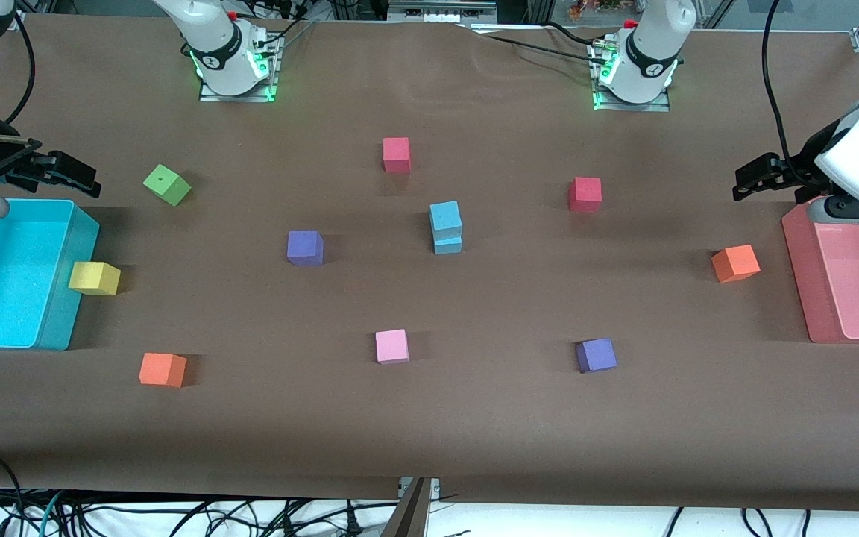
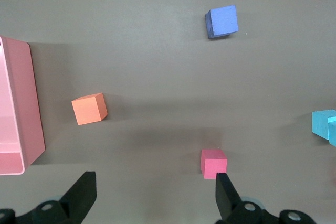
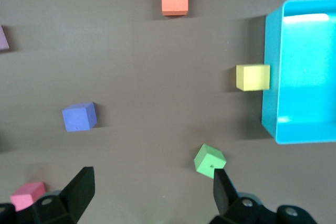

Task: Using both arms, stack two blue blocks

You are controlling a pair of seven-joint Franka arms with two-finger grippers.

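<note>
You can see the two blue blocks (image 1: 446,227) already stacked one on the other mid-bench, between the purple cube (image 1: 304,247) and the red cube (image 1: 584,194); the upper one looks slightly offset, though the view makes that hard to judge. The left gripper (image 1: 754,179) hangs wide and empty by the pink tray (image 1: 798,283), the right gripper (image 1: 64,173) likewise by the cyan bin (image 1: 64,298), so the task appears done.

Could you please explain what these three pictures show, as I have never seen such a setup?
Two white robot arms stand at a brown table. One picture looks down from across it; the others come from cameras on each wrist. Coloured foam cubes lie scattered, and mid-table one blue block sits on another blue block. The left end effector hangs open by the pink bin, the right end effector open above the cyan bin. Neither holds anything.
</note>
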